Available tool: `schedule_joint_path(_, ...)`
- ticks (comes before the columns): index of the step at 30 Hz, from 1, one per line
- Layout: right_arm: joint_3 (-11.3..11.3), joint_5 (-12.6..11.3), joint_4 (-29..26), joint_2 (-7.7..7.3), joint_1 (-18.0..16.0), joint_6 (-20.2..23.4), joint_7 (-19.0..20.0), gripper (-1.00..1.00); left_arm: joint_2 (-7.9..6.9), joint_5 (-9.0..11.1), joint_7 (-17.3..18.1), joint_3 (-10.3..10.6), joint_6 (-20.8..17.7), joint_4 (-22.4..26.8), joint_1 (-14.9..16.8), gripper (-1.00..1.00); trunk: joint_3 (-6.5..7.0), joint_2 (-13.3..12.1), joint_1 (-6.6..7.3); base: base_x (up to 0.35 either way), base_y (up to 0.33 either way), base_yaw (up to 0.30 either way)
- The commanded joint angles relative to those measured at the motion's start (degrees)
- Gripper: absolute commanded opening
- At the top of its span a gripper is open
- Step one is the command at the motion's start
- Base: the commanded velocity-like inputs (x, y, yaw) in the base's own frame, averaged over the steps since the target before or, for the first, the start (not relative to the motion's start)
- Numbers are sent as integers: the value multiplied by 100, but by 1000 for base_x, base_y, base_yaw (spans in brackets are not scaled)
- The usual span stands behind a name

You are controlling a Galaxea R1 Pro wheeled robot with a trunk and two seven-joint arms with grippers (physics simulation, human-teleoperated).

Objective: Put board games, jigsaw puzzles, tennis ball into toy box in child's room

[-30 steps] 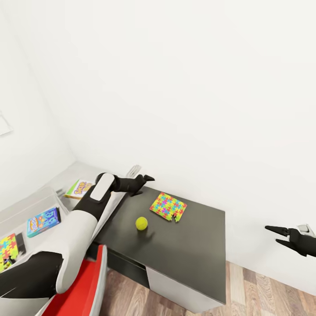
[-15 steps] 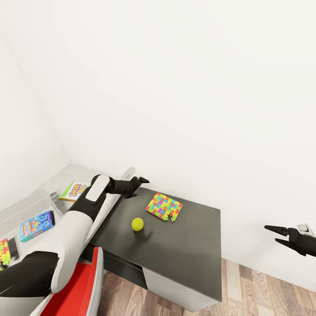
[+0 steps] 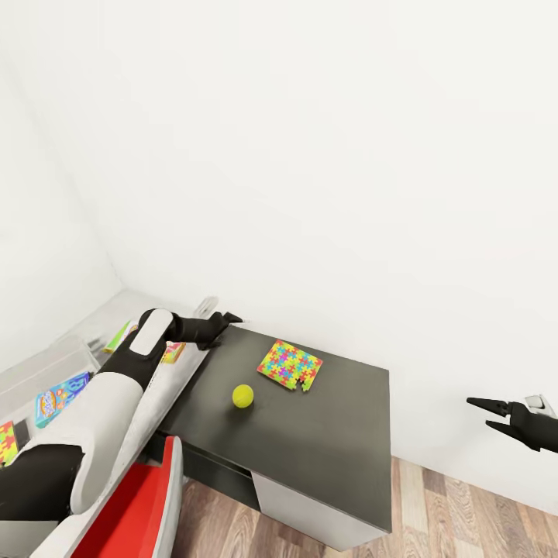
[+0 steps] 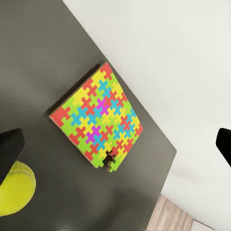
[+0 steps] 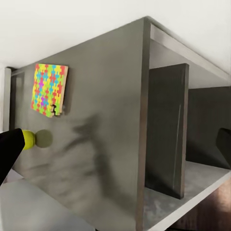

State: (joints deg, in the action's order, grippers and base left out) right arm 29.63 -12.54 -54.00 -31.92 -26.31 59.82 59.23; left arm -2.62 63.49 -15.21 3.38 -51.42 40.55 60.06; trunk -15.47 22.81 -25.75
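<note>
Puzzle [image 3: 290,365] lies flat on the dark wing of the table [image 3: 341,434], near the wall, with one piece missing at a corner; the left wrist view shows the same square [image 4: 97,120] against the dark top, and the right wrist view shows it [image 5: 48,89] from the table's open end. Ball [image 3: 242,396] sits on the dark top just beside the puzzle, toward the front edge, apart from it; it also appears at the edge of the left wrist view [image 4: 14,188] and in the right wrist view [image 5: 29,138]. Left gripper [image 3: 225,318] hangs over the back corner where the two wings meet, fingers spread and holding nothing. Right gripper [image 3: 482,412] hangs off the table's far end above the floor [image 3: 457,511], fingers parted and empty. On the light wing, the toy box [image 3: 46,364] holds a blue game [image 3: 58,397] and a second puzzle [image 3: 8,442] at the picture's edge. Another game [image 3: 172,353] lies beside the tub, mostly hidden by the left arm. A red panel [image 3: 136,511] sits below the arm.
</note>
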Motion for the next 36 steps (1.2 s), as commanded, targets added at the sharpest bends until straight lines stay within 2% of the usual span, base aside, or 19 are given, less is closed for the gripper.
schedule_joint_path(1,7,24,-1,0,-6,18,30,100,-50,69,-50,-15,0,6,-3,100,-11,11,-3,0,0,0)
schedule_joint_path(4,2,27,-3,1,-8,18,32,100,-151,66,-52,-191,-4,6,-44,100,-15,11,-3,0,0,0)
schedule_joint_path(9,-80,27,-4,2,-8,18,40,100,-193,45,-56,-283,-4,6,-67,100,-25,11,-3,0,0,-6)
schedule_joint_path(17,-299,24,-8,2,-13,18,40,100,-280,27,-59,-339,-1,5,-114,100,-33,11,-3,0,0,-7)
schedule_joint_path(26,-338,24,-13,2,-14,18,36,100,-341,20,-54,-353,11,5,-147,100,-34,11,-3,0,-4,-1)
schedule_joint_path(36,-343,24,-14,0,-14,18,40,100,-356,9,-59,-355,33,0,-166,100,-34,11,-3,0,-122,0)
